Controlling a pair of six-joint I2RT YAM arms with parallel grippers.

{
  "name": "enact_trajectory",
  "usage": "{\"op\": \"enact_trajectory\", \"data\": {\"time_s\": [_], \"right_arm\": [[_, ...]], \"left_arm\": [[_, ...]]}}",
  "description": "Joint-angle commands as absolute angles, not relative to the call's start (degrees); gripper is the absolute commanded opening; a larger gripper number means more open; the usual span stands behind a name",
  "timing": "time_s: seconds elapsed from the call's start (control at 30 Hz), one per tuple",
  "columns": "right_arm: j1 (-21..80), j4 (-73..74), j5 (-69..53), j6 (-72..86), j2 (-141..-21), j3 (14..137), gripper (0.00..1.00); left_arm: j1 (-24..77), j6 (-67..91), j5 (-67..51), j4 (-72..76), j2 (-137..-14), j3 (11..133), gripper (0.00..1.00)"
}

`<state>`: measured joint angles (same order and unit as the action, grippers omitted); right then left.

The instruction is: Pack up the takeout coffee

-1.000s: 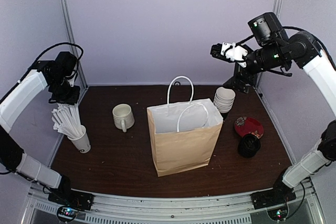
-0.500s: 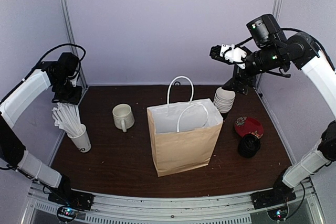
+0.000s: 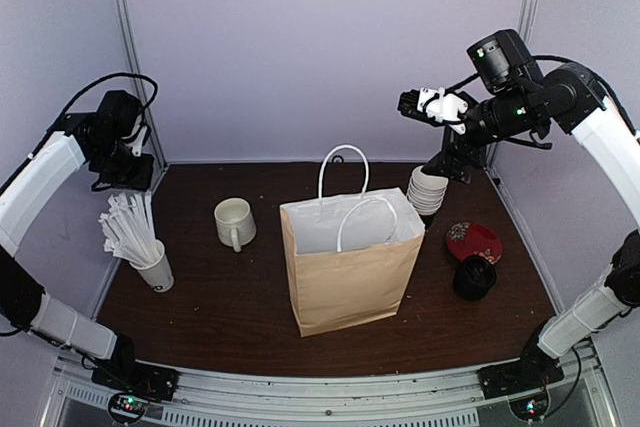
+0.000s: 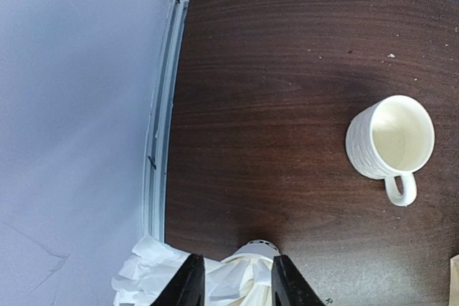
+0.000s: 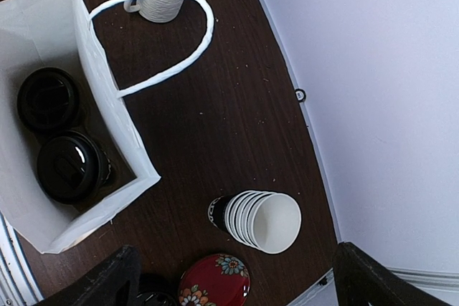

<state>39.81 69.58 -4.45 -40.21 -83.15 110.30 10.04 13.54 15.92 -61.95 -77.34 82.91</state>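
Note:
The takeout coffee shows in the right wrist view as two black-lidded cups [image 5: 49,98] [image 5: 70,166], standing side by side on the bottom of the open paper bag [image 5: 107,112]. From above, the brown bag [image 3: 345,277] stands mid-table and its walls hide the cups. My right gripper [image 3: 412,102] hangs high over the back right, jaws wide apart and empty; in its own view, the right gripper [image 5: 237,288] has a finger [image 5: 107,277] at each bottom corner. My left gripper [image 3: 122,165] hovers above the cup of white sticks [image 3: 150,265], its fingers [image 4: 188,281] partly apart, holding nothing.
A white mug [image 3: 235,222] sits left of the bag. Right of the bag are a stack of empty cups [image 3: 428,190], a red flowered saucer [image 3: 473,242] and a pile of black lids [image 3: 474,277]. The bag's white handles [image 3: 345,172] stick up.
My left arm has lifted and pulled back toward the left wall, and its jaws have spread a little. The right gripper has barely moved. Nothing on the table has moved.

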Motion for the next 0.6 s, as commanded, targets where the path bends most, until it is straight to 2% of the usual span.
{"op": "enact_trajectory", "data": {"time_s": [0.0,0.37,0.57], "right_arm": [[39.5,68.9,-5.1,-39.2,-82.7,110.0,0.97],[39.4,68.7,-4.5,-39.4,-82.0,108.7,0.97],[39.5,68.6,-4.9,-39.2,-82.7,109.0,0.97]], "left_arm": [[9.5,11.5,11.3,-58.6,-77.2,84.2,0.32],[9.5,11.3,8.3,-59.3,-79.4,82.4,0.32],[9.5,10.2,8.2,-59.8,-80.3,82.3,0.29]]}}
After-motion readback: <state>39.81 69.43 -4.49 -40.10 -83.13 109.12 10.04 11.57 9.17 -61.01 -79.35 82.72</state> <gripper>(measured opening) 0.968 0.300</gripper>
